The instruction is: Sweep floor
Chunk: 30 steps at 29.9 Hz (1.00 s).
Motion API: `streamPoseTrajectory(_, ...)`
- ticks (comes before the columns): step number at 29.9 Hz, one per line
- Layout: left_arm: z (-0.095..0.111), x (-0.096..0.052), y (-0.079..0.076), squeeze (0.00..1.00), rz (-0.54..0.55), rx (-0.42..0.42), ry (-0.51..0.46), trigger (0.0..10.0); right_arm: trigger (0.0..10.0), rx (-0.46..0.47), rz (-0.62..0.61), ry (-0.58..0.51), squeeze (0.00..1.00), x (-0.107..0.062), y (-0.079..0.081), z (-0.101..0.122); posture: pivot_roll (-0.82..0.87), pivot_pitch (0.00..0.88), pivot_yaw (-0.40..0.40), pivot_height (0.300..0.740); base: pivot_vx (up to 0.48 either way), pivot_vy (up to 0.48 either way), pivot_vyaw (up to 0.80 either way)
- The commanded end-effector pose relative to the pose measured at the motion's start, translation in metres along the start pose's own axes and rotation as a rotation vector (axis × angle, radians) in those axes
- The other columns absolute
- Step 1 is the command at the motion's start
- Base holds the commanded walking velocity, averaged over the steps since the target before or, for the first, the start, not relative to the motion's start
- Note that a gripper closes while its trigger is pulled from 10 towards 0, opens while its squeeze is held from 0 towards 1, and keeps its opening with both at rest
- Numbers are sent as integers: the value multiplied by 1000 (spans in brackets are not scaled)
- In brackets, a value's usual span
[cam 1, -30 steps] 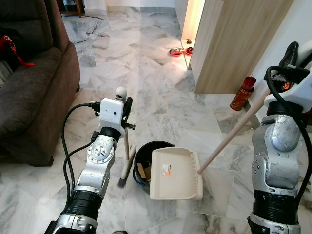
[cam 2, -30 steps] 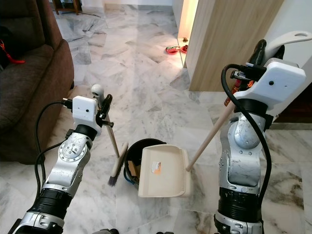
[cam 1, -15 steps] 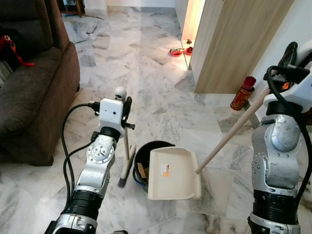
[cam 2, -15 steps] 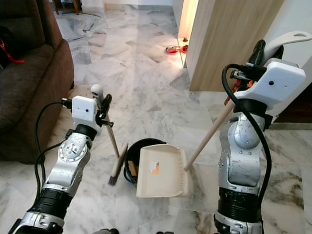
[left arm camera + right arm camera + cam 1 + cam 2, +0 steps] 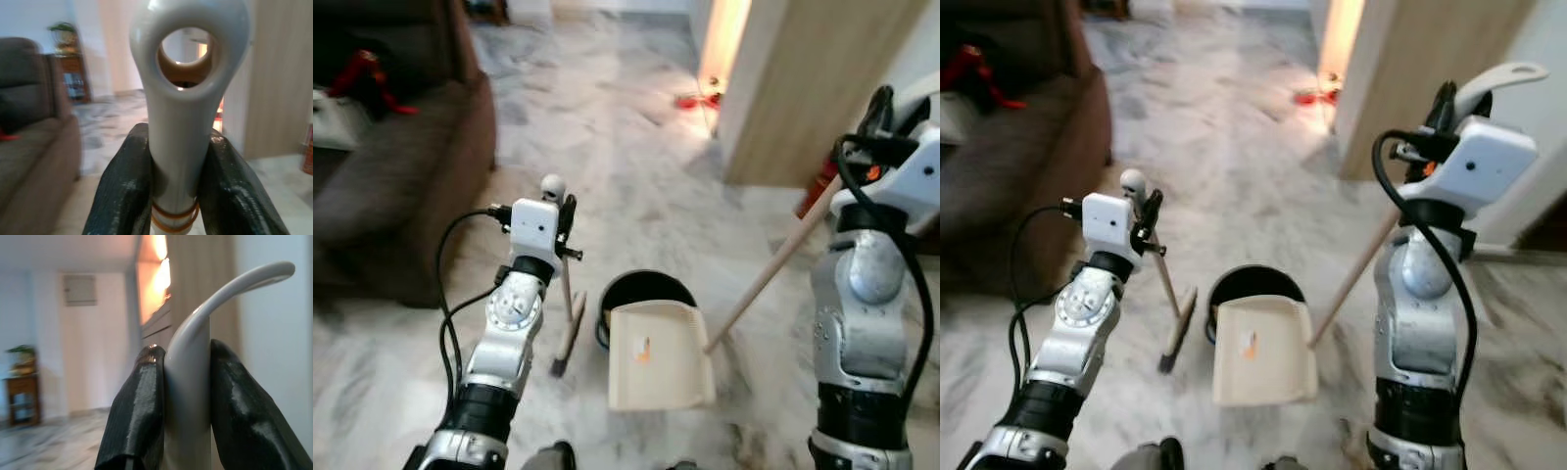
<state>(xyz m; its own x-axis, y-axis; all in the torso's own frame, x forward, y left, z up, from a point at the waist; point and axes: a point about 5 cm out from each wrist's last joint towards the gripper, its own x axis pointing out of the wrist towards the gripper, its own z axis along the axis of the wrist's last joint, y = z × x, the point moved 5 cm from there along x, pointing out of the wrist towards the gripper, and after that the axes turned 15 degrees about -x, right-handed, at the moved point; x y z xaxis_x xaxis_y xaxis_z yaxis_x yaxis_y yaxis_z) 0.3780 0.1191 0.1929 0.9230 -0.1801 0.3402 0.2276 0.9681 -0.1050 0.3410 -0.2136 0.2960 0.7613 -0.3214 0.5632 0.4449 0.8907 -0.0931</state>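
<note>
Orange label on the cream dustpan [image 5: 658, 356], lower centre of the left eye view, too blurred to read; no other writing legible. Dustpan lying over the front of a black bin [image 5: 644, 291], with its long wooden handle [image 5: 773, 264] rising to the upper right. Right gripper [image 5: 186, 396] clamped on the grey hooked top of that handle, one black finger [image 5: 134, 416] pressed against each side. Left gripper [image 5: 177, 181] clamped on the white looped end of the small brush [image 5: 566, 328], seen left of centre in the left eye view, hanging nearly upright with dark bristles at the floor just beside the bin. Floor [image 5: 607, 176] of glossy marble tiles, white with grey veins, across the whole middle. Brown sofa [image 5: 401, 166] at the upper left, something red on it. Wooden panel [image 5: 822, 78] at the upper right, warm light beside it. Red cylinder [image 5: 815, 186] at its foot, blurred.
</note>
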Motion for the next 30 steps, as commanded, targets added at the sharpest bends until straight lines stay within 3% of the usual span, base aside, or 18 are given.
streamPoseTrajectory(1, 14, 5, -4, 0, -19, 16, -54, 10000, 10000, 22, -21, -38, 0, 3, -5, 11, 110, 129, -60, 740, 0, 0, 0)
streamPoseTrajectory(14, 15, 4, -4, 0, -22, 11, -56, 10000, 10000, 23, -16, -39, 0, 3, -4, 11, 109, 130, -60, 740, 0, 0, 0)
streamPoseTrajectory(30, 14, 4, -6, 0, -26, 3, -56, 10000, 10000, 23, -12, -40, 0, 3, -3, 12, 105, 129, -61, 740, -253, 0, 0)
